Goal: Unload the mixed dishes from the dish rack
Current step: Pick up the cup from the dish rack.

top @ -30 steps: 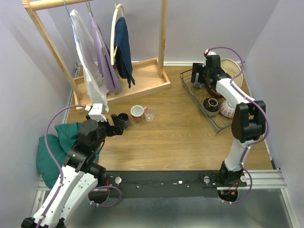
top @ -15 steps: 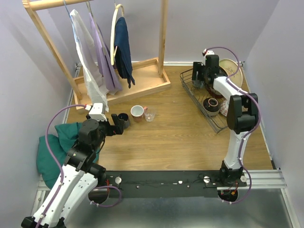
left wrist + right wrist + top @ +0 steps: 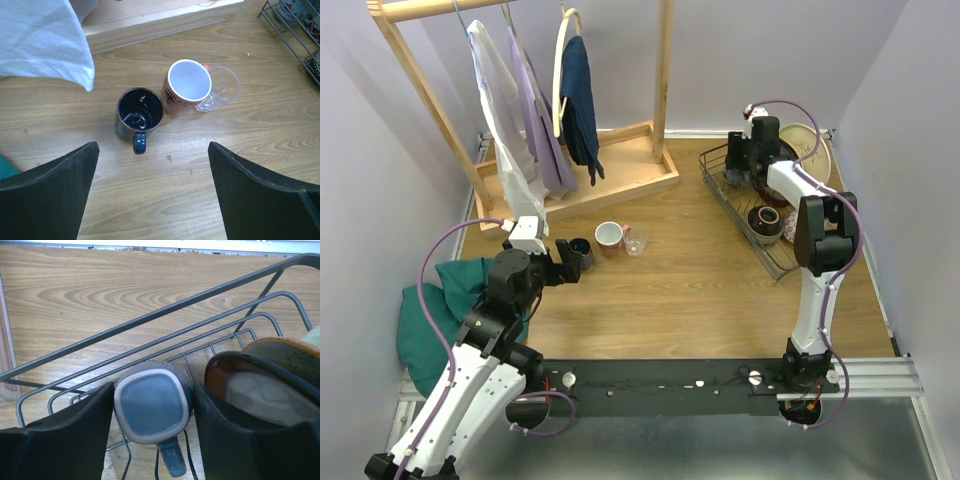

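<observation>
The dark wire dish rack [image 3: 725, 200] stands at the right. In it are a cream plate [image 3: 810, 150], a dark bowl [image 3: 765, 220] and a patterned bowl [image 3: 798, 235]. My right gripper [image 3: 750, 168] is at the rack's far end. In the right wrist view its fingers press both sides of an upside-down blue-grey mug [image 3: 152, 405] on the rack wires [image 3: 150, 322], next to a dark red-rimmed dish [image 3: 260, 387]. My left gripper [image 3: 153, 150] is open and empty just before a dark blue mug [image 3: 140, 114], a pink mug [image 3: 187, 86] and a clear glass [image 3: 222, 90] on the table.
A wooden clothes rack [image 3: 620, 170] with hanging clothes stands at the back left; a white garment [image 3: 40, 35] hangs near the mugs. A green cloth [image 3: 430, 310] lies at the left edge. Purple walls close in on both sides.
My right arm has reached further towards the far end of the dish rack. The left arm and the mugs on the table have not moved.
</observation>
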